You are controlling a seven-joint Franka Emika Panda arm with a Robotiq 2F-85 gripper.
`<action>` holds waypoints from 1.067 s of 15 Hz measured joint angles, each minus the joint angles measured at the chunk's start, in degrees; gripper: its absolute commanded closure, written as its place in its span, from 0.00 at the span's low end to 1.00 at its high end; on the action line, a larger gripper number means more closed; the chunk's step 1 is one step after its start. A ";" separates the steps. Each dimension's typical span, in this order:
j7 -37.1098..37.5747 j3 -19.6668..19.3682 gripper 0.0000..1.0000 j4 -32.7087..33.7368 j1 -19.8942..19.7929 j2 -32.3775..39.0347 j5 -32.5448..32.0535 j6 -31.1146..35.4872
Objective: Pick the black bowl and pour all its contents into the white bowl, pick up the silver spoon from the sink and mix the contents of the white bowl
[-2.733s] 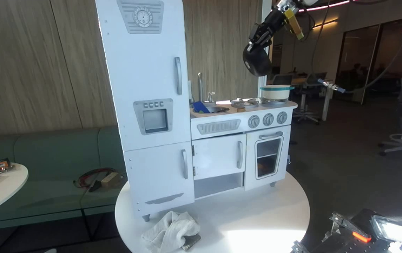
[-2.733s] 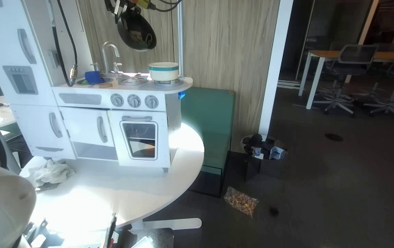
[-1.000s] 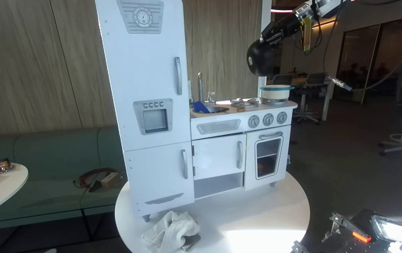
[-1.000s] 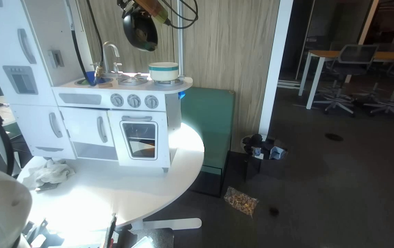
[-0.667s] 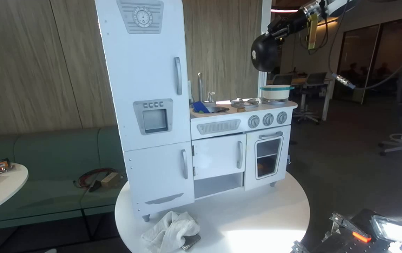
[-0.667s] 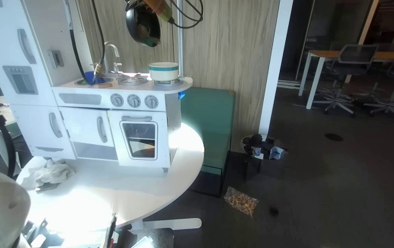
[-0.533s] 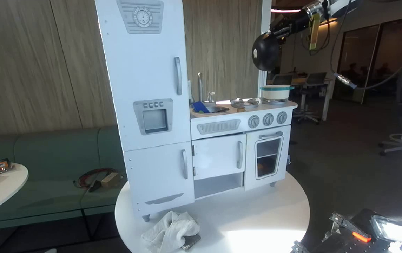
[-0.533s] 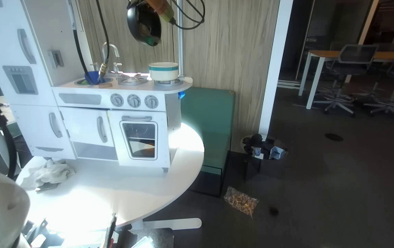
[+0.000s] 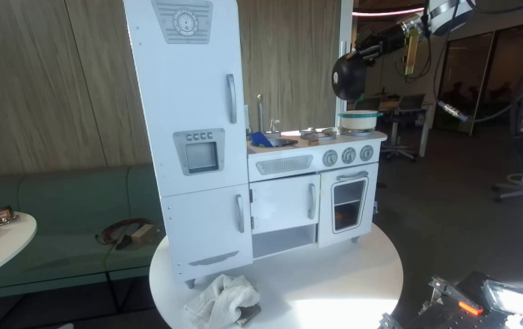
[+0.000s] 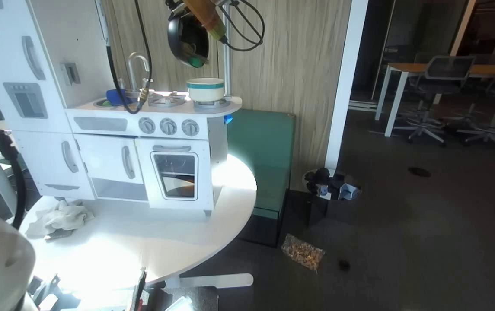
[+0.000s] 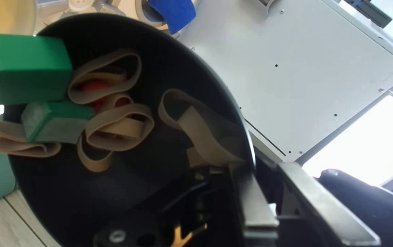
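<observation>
My gripper (image 11: pixel 266 168) is shut on the rim of the black bowl (image 9: pixel 349 80), holding it tipped well over in the air. In the wrist view, green blocks (image 11: pixel 28 68), several tan loops (image 11: pixel 117 127) and something red lie inside the black bowl, mostly toward its lower side. A green block (image 10: pixel 196 61) shows at that rim in an exterior view. The white bowl (image 9: pixel 358 121), with a teal rim, stands upright on the stove just below, apart from the black bowl. The sink (image 9: pixel 284 142) holds a blue item (image 9: pixel 260 139); I cannot make out the silver spoon.
A tall white toy fridge (image 9: pixel 199 114) stands beside the worktop. The grey tap (image 10: pixel 132 71) rises behind the sink. A cable (image 10: pixel 117 82) from the arm hangs in front of the sink. A crumpled cloth (image 9: pixel 224 299) lies on the round table (image 9: pixel 334 283).
The black bowl has moved right in both exterior views, over the white bowl, and is tipped more steeply. It has just dropped slightly. The green block now shows at its lower rim.
</observation>
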 measured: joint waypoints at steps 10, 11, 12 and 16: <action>0.24 1.22 0.97 0.38 1.23 1.18 -3.10 0.14; 0.28 1.65 0.97 0.42 1.95 0.28 -5.06 0.33; 0.48 2.18 0.97 0.42 2.79 -0.83 -7.41 0.67; 3.47 5.50 0.97 0.30 6.82 -5.14 -19.82 3.53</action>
